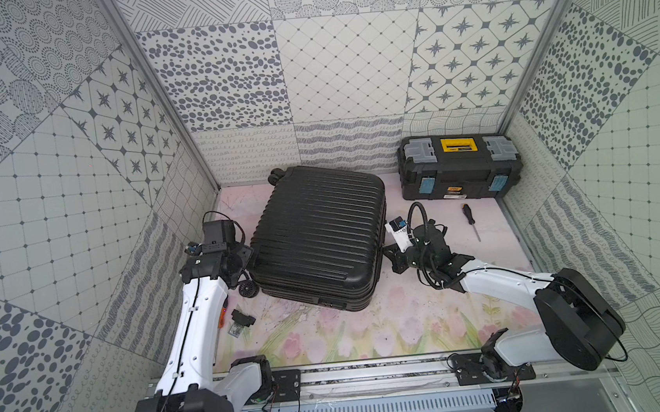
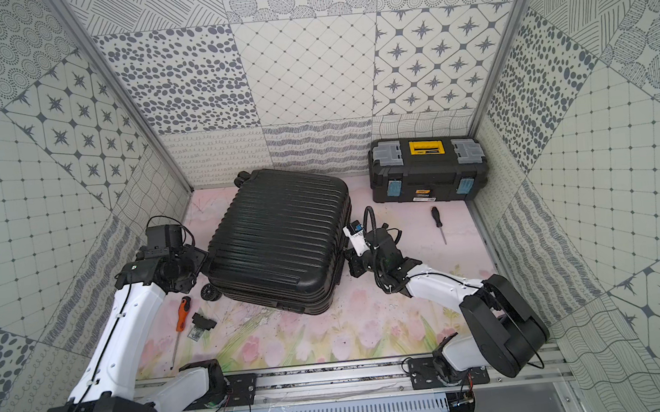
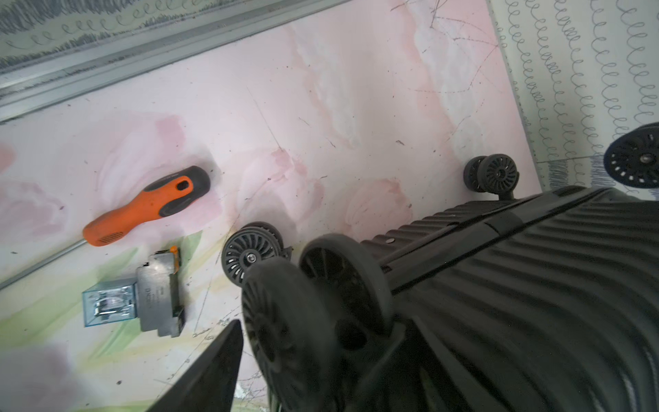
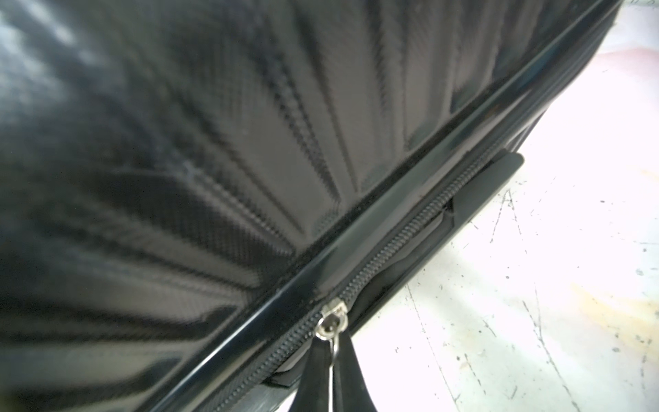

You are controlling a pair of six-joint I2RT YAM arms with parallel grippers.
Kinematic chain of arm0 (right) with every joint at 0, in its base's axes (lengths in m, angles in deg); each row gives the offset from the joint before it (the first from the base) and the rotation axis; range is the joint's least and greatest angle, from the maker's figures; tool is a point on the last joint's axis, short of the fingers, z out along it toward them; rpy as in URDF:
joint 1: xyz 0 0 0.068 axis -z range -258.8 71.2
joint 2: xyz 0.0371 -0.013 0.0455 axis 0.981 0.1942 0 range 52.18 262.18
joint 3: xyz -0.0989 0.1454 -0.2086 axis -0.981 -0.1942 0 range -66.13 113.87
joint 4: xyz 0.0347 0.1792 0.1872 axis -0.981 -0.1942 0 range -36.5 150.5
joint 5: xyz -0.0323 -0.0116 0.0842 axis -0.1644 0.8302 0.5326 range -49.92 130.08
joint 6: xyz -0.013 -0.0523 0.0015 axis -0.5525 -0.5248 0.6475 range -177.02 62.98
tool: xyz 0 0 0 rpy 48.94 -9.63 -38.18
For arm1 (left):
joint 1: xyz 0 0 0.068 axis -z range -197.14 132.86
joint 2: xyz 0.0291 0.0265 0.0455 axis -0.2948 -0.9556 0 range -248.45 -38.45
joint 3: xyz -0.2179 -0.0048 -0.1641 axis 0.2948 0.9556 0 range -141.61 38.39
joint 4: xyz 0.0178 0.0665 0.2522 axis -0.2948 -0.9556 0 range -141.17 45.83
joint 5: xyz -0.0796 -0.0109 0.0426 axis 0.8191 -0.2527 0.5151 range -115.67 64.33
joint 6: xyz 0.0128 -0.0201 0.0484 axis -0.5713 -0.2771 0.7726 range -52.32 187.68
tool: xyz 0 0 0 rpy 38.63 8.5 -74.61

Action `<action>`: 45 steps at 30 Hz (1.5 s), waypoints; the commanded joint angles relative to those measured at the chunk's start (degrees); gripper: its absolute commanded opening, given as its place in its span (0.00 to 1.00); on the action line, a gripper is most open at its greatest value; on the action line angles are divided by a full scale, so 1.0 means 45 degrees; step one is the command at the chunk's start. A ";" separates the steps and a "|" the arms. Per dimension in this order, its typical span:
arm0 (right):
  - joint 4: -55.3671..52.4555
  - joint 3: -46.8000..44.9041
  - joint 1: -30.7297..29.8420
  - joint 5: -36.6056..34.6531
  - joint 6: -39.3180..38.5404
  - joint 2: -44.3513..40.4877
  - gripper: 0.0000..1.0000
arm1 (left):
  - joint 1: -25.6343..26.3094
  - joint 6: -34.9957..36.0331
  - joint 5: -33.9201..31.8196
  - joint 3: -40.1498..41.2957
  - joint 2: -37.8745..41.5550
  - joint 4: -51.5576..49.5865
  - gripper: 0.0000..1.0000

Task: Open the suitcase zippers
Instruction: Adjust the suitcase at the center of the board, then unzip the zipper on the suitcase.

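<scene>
Your right jaws are pinched tight on a zipper pull — your left jaws gape around a wheel. The suitcase looks closed, so most unzipping remains.

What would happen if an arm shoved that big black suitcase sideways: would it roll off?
Probably it would slide, not roll: the suitcase lies flat on its shell, its wheels pointing sideways. The ribbed hard shell looks stiff, so it should move as one piece. Its smooth plastic may slip easily on the mat.
</scene>
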 commanded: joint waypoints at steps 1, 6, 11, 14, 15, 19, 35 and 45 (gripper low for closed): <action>0.1374 -0.0098 -0.0349 0.0515 0.0271 -0.0858 0.00 | -0.0253 -0.0452 0.1580 -0.0147 -0.1226 0.2407 0.66; 0.0799 -0.0276 -0.1447 0.0074 0.0028 -0.1179 0.00 | -0.0266 0.0808 0.2063 -0.0832 -0.2791 0.3368 0.41; 0.0136 -0.0190 -0.2754 -0.0426 -0.0327 -0.1345 0.00 | -0.0253 0.2881 0.1886 -0.2353 -0.4435 0.3388 0.21; -0.0126 -0.0053 -0.3219 -0.0772 -0.0248 -0.1196 0.00 | -0.0254 0.3739 0.2388 -0.3064 -0.5338 0.3459 0.13; -0.0154 -0.0063 -0.3225 -0.1015 -0.0128 -0.1140 0.00 | -0.0268 0.3857 0.2423 -0.3182 -0.5573 0.3439 0.11; -0.0769 0.0013 -0.2841 -0.2020 -0.0361 -0.1173 0.00 | -0.0251 0.4383 0.1987 -0.2937 -0.5761 0.3814 0.06; -0.0759 0.0848 0.0436 -0.1914 -0.0490 -0.0803 0.00 | -0.0212 0.4938 0.1641 -0.3129 -0.6217 0.3692 0.03; 0.0221 0.1764 0.2930 -0.2053 0.0431 0.0412 0.00 | -0.0179 0.5094 0.1585 -0.3163 -0.6221 0.3693 0.03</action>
